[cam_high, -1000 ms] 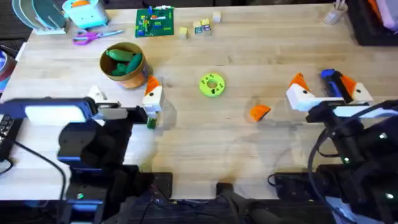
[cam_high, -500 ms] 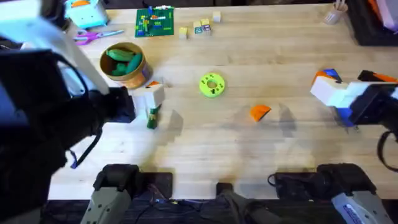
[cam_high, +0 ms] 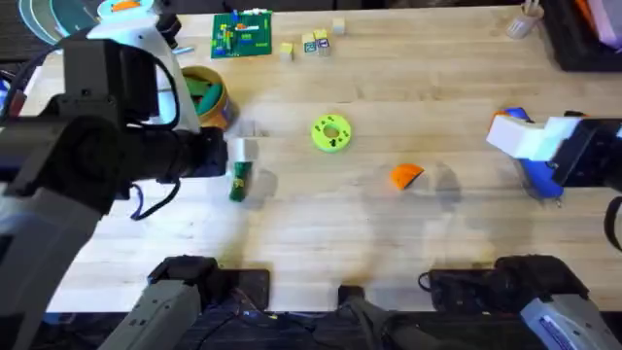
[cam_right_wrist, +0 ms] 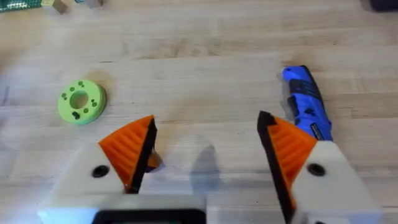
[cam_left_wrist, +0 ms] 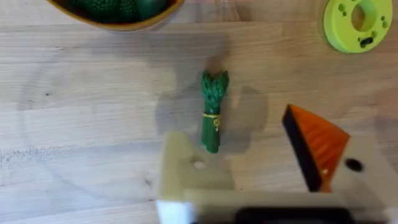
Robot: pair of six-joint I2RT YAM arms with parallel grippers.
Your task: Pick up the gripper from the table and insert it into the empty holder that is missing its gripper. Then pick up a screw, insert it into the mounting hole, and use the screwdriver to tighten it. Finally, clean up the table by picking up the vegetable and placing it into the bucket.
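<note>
Progress: nothing of the task looks done. The loose orange gripper (cam_high: pixel 407 175) lies on the bench right of centre, untouched, apart from both arms. Left wrist view: the left gripper (cam_left_wrist: pixel 264 171) stands open over the bench, one finger carrying an orange pad (cam_left_wrist: pixel 318 145), the other a bare white holder (cam_left_wrist: pixel 189 168) with no tip fitted, so insertion is still to do. No screw seated; I cannot make out any loose screw on the bench. The screwdriver (cam_right_wrist: pixel 306 109) lies on the wood near the bench's right edge, just beside the right gripper (cam_right_wrist: pixel 208 155), which is open and empty, both orange pads in place. The vegetable (cam_left_wrist: pixel 213 109) lies on the bench just in front of the bare holder, not held; the bucket (cam_high: pixel 207 97) stands toward the rear-left, well apart from it, already holding larger green pieces. Judgement: all three stages remain. Visibility: overhead, the left arm is large, dark and blurred and covers part of the bucket and the left gripper's fingers. The left wrist view cuts the bucket at its rim. Mounting hole: a small dot shows on the holder, detail too small to read. The green ring (cam_high: pixel 331 132) near centre holds the screw.
</note>
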